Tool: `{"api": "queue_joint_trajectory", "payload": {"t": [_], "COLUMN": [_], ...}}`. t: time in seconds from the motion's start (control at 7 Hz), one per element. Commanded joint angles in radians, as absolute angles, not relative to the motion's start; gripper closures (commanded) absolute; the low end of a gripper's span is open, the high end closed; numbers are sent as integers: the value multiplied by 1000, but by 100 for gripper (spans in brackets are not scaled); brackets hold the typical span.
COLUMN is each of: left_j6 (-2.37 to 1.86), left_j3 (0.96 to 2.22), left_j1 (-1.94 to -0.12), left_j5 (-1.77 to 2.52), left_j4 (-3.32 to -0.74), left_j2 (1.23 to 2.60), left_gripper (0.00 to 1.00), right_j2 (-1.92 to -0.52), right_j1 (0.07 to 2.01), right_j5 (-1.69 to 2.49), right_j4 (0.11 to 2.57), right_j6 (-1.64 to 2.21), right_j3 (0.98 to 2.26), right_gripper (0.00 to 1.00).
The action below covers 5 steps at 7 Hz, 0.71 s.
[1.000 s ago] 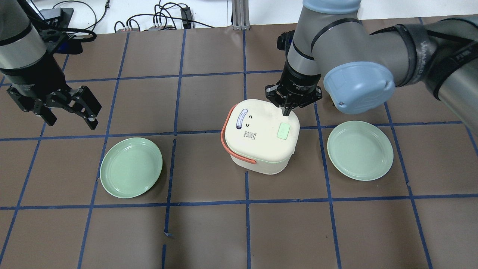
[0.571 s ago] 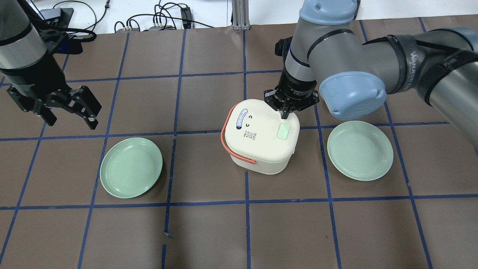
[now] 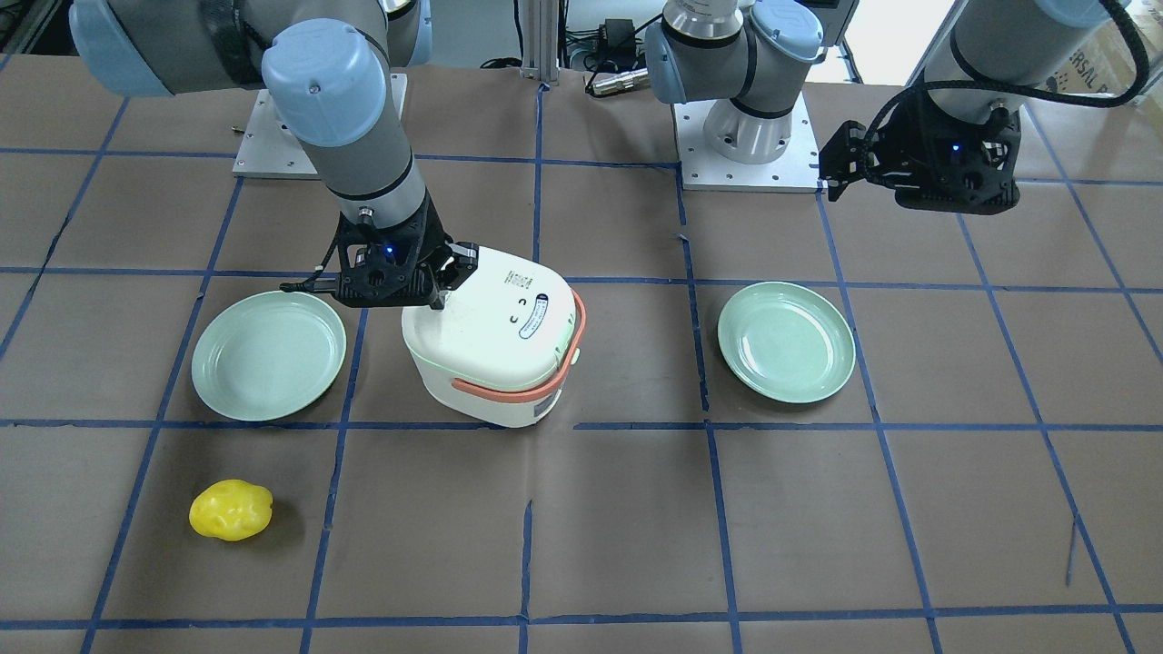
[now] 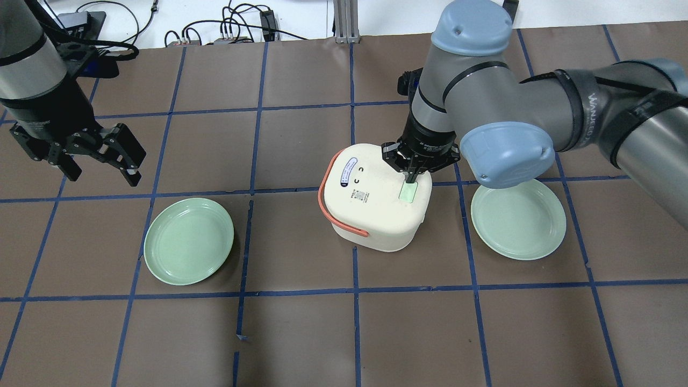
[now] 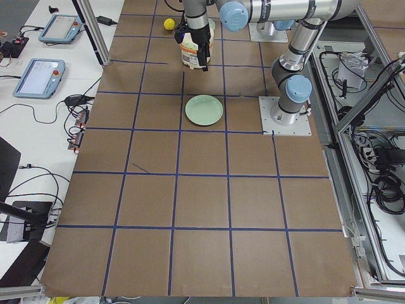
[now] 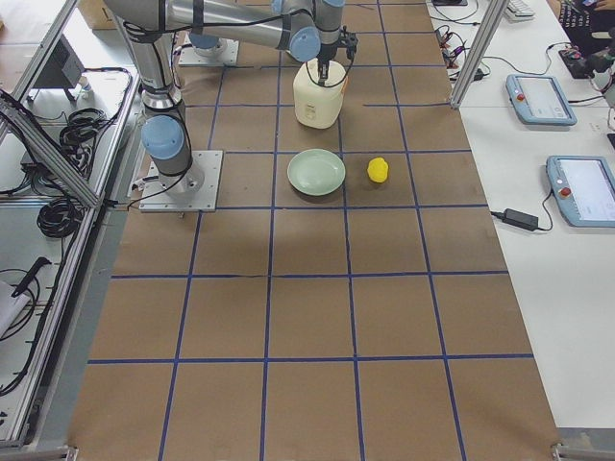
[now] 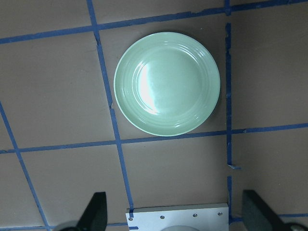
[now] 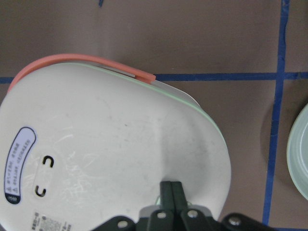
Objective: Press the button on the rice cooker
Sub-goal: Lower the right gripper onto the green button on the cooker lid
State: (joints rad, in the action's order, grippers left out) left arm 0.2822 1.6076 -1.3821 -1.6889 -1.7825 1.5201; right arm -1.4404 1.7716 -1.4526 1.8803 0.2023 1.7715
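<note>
Two closed right jaws, now down at button (image 4: 408,194)

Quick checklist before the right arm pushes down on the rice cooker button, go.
1. Fingers of the right gripper closed into one tip: ok.
2. Tip lined up over the green button: ok, at its far end in the overhead view.
3. Tip touching the button: cannot tell.
4. Lid of the rice cooker shut, cooker upright: ok.
5. Parked left gripper away from the cooker: ok, open.
6. Gap to the nearest plate: ok, apart.
</note>
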Motion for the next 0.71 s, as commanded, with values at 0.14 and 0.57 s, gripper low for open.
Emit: {"api": "queue_joint_trajectory", "payload": {"t": [0.14, 0.57], "left_j6": [282, 282], "left_j3": [1608, 1608], "left_j1": [-1382, -1382], "left_j5": [-1689, -1689], "left_j4": [-1782, -1782], "left_j2": [1520, 1520], "left_gripper": [0, 0], "right_j2": [-1446, -1453], "right_j1": [1772, 1773], "right_j5": [-1453, -1454], "right_j4": [1879, 1865], "right_j6": [218, 230], "right_j3": [1770, 1761], "right_gripper": [86, 86]}}
